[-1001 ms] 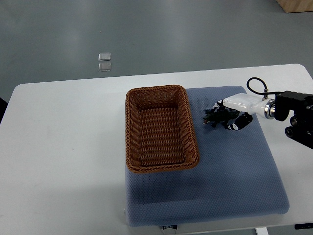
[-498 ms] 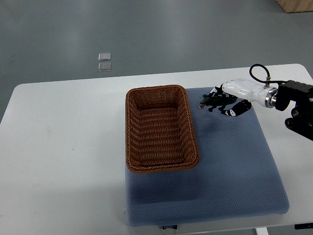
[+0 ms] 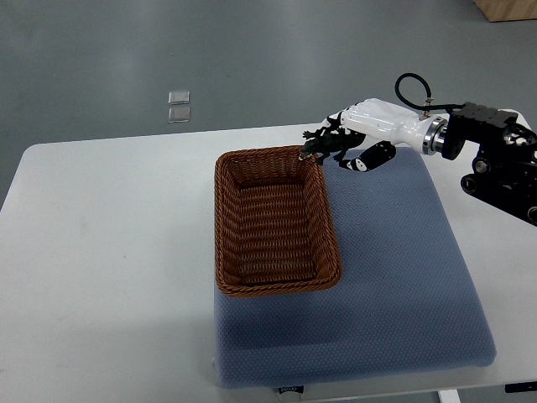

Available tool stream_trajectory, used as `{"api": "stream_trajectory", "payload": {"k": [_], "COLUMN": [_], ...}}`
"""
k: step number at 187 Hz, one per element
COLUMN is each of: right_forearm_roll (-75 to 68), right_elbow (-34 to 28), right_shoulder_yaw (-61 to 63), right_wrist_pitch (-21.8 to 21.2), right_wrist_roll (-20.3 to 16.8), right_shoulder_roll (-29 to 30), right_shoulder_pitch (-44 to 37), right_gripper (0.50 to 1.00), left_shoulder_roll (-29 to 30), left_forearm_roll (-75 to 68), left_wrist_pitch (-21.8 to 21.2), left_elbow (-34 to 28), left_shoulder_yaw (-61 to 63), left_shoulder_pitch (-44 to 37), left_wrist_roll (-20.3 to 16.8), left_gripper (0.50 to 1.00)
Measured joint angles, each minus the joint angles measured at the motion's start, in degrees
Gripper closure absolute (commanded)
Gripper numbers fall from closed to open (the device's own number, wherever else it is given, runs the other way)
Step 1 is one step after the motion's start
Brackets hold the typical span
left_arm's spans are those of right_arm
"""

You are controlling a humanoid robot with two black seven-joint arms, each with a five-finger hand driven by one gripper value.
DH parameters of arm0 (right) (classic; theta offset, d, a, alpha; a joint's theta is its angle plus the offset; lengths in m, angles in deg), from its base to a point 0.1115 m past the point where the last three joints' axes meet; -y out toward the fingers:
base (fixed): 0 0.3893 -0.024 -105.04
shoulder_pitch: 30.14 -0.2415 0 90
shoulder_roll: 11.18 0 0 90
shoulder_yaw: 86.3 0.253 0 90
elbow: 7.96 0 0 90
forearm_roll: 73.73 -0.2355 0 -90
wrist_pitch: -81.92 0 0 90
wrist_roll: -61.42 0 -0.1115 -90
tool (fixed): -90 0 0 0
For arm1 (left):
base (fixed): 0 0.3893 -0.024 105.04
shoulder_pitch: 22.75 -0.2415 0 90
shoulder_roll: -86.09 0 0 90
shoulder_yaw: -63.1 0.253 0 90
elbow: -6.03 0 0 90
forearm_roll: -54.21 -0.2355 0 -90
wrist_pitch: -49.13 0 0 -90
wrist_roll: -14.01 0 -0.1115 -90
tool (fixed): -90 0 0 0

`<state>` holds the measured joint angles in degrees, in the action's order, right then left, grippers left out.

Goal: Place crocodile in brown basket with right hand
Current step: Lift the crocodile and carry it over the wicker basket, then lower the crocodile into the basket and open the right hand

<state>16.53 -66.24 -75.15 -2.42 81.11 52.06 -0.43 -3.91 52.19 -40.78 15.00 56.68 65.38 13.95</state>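
Crocodile at the basket's corner
The right robot hand [image 3: 351, 144] gripped the crocodile [image 3: 322, 144] above the brown basket's [image 3: 277, 220] far right rim.

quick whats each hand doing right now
Left hand: not in view.
Right hand: closed on the crocodile, by the far right corner of the basket.
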Motion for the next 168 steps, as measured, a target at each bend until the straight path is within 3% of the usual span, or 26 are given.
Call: {"api": "stream_trajectory", "payload": {"k": [68,81,107,120,144,168], "right_forearm_roll": [0.77,0.84,0.88,0.87,0.81,0.79], "right_elbow": [0.91,1.02,1.48,1.74,2.20,2.77], "right_shoulder_yaw": [-0.92,-1.47,-2.53,-2.56,-2.56,-2.05], "right_wrist_pitch": [0.05,0.04,0.04,0.20,1.45,2.01], "right_wrist_roll": [-0.13,-0.16,-0.14,-0.11,-0.08,-0.08], "right_shoulder_roll": [9.61,10.12,10.36,10.42,10.38,10.12], "right_shoulder_pitch": [0.26,0.46,0.74,1.17,2.23,3.16], "right_gripper": [0.991,0.944,0.767,0.709,0.638,0.619], "left_shoulder_roll": [0.00,0.00,0.00,0.00,0.00,0.00], "left_forearm_roll": [0.00,0.00,0.00,0.00,0.00,0.00], "left_wrist_pitch": [0.00,0.00,0.00,0.00,0.00,0.00], "left_elbow": [-0.01,-0.01,-0.01,-0.01,-0.01,-0.01], "left_shoulder_yaw": [0.00,0.00,0.00,0.00,0.00,0.00], "left_shoulder_pitch": [-0.02,-0.03,-0.01,-0.01,-0.01,-0.02], "left_wrist_roll": [0.00,0.00,0.00,0.00,0.00,0.00], "left_gripper": [0.500,0.500,0.500,0.500,0.500,0.500]}}
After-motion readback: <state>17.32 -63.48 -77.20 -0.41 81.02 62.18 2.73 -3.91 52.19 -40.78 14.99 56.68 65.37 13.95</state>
